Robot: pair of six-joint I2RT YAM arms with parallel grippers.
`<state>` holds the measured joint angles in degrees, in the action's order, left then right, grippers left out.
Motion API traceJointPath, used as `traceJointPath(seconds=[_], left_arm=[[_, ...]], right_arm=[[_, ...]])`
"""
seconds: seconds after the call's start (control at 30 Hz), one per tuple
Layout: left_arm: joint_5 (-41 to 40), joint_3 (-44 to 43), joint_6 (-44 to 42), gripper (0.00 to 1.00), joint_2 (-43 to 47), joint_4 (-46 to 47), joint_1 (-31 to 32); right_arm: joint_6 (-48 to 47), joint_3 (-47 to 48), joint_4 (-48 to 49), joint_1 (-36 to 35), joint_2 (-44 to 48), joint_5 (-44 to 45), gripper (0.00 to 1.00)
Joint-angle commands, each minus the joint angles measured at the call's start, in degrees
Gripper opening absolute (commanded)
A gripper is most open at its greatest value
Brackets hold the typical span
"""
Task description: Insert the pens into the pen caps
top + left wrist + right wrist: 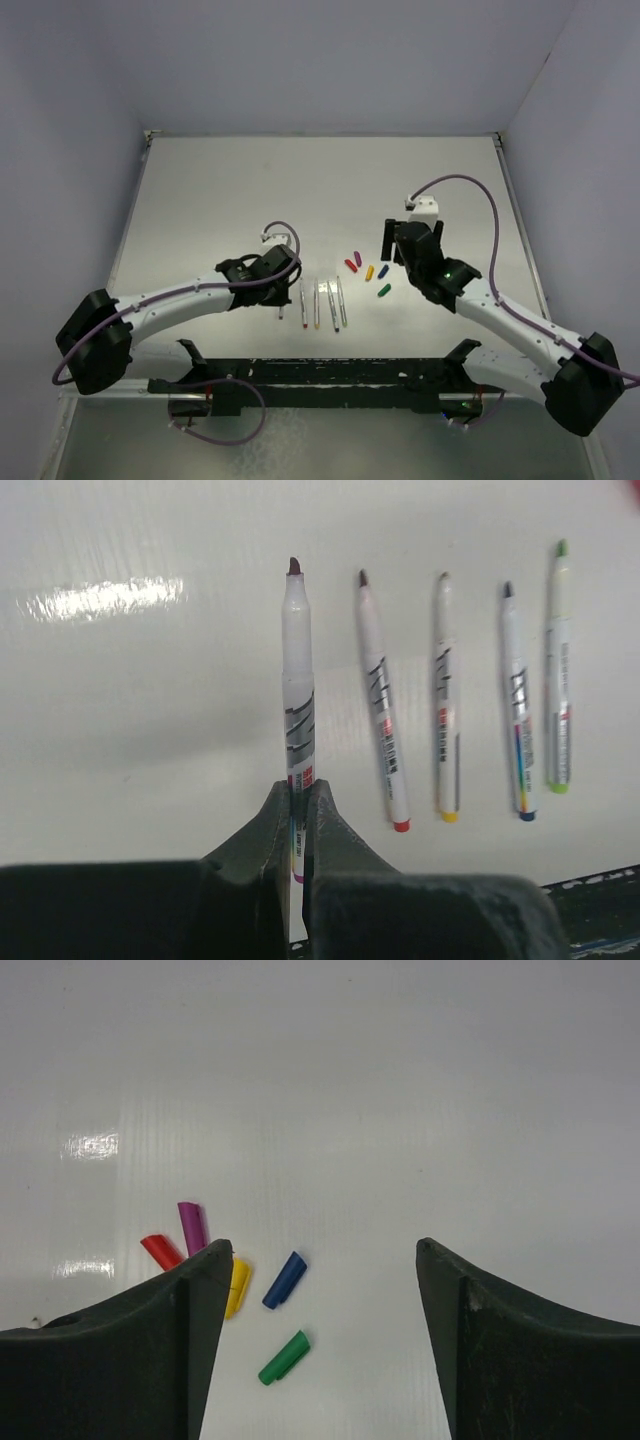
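Note:
My left gripper [298, 788] is shut on a white pen [297, 680] with a dark red tip, which points away from it just above the table. Four more pens lie side by side to its right: red-ended [380, 710], yellow-ended [446, 700], blue-ended [517, 700] and green-ended [558, 670]. In the top view the left gripper [280, 296] is left of the pen row [322, 303]. My right gripper [323, 1248] is open and empty above the caps: magenta [192, 1227], red [161, 1251], yellow [238, 1285], blue [285, 1279] and green [285, 1357]. In the top view it [395, 245] hangs just right of the caps [369, 271].
The white table [320, 190] is bounded by grey walls at the back and sides. A black frame [320, 375] with the arm bases runs along the near edge. Purple cables loop off both wrists.

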<state>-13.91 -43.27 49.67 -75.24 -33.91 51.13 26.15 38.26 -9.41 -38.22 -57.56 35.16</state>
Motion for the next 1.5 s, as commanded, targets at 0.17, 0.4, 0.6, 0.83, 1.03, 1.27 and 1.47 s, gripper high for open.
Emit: traceJointPath(seconds=[0.17, 0.4, 0.6, 0.83, 1.03, 1.27, 1.47], left_arm=[[2.19, 2.07, -14.7, 0.0, 6.41, 24.1, 0.26], [10.35, 10.08, -18.83, 0.0, 9.74, 38.59, 0.37], [13.41, 15.14, -19.45, 0.0, 14.97, 42.66, 0.37], [14.99, 16.48, -17.97, 0.0, 17.73, 41.82, 0.37], [16.31, 17.2, -16.7, 0.0, 17.73, 41.38, 0.35], [16.55, 17.22, -16.18, 0.0, 17.72, 41.21, 0.36], [16.64, 16.82, -16.13, 0.0, 17.45, 40.71, 0.37]], right_arm=[[-3.16, 10.12, 3.72, 0.15, -14.0, -6.74, 0.47], [-4.38, 12.36, 6.16, 0.08, -20.72, -13.22, 0.23], [-5.28, 13.14, 8.48, 0.14, -25.54, -16.11, 0.39], [-5.69, 14.61, 10.11, 0.09, -31.23, -18.0, 0.4], [-5.82, 15.67, 10.59, 0.07, -34.06, -19.49, 0.4], [-5.0, 16.15, 9.73, 0.09, -36.57, -19.56, 0.4], [-4.26, 16.45, 8.09, 0.07, -38.01, -18.85, 0.41]])
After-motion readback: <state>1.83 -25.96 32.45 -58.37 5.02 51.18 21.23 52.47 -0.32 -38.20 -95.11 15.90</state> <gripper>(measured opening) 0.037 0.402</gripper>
